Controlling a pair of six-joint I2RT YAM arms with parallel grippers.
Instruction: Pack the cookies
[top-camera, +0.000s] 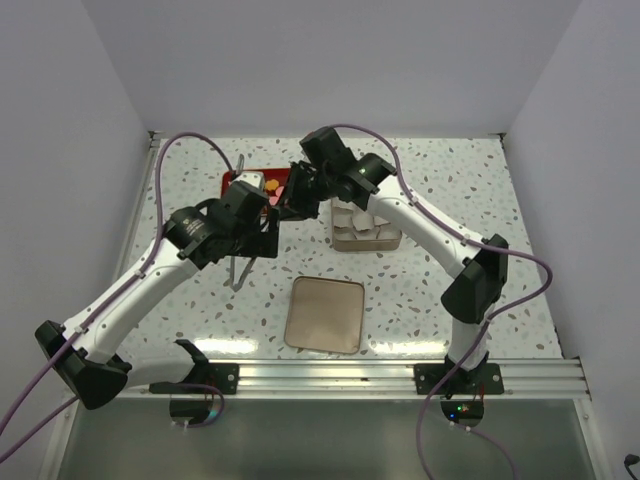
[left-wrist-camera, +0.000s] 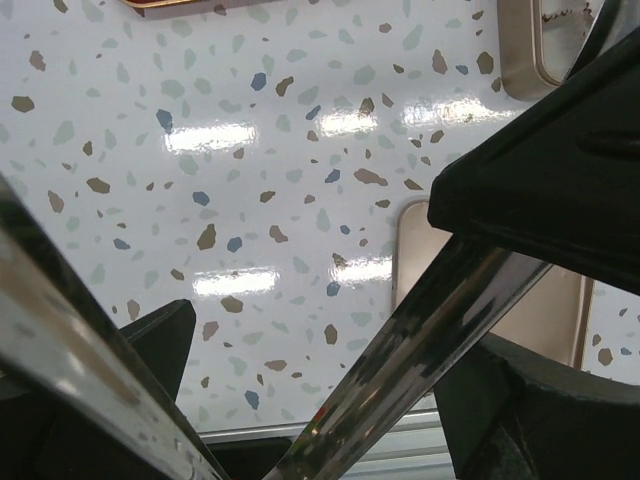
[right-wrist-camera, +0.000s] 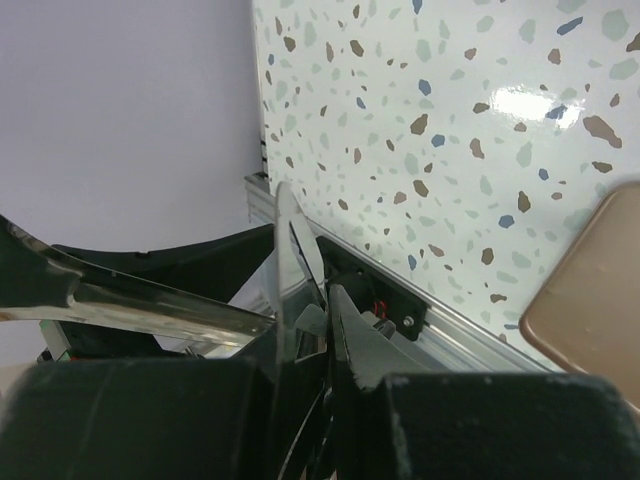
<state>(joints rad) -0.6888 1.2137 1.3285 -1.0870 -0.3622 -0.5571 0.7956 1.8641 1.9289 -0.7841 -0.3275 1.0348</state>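
Observation:
The cookies (top-camera: 276, 187) show as small orange and pink pieces on a red tray (top-camera: 232, 180) at the back, partly hidden by both grippers. My left gripper (top-camera: 262, 222) is open around metal tongs (top-camera: 236, 265), whose joined end points toward the near edge. In the left wrist view, the tongs' two shiny arms (left-wrist-camera: 430, 320) cross between the fingers of the left gripper (left-wrist-camera: 330, 390). My right gripper (top-camera: 292, 195) is right beside the left one, above the tray's edge. In its wrist view the right gripper (right-wrist-camera: 330, 300) is closed on a thin metal strip of the tongs (right-wrist-camera: 150, 300).
A beige box (top-camera: 365, 247) holding white paper cups (top-camera: 358, 222) stands right of the tray. Its flat beige lid (top-camera: 325, 313) lies near the front rail and also shows in the left wrist view (left-wrist-camera: 540, 310) and the right wrist view (right-wrist-camera: 590, 290). White walls enclose the table.

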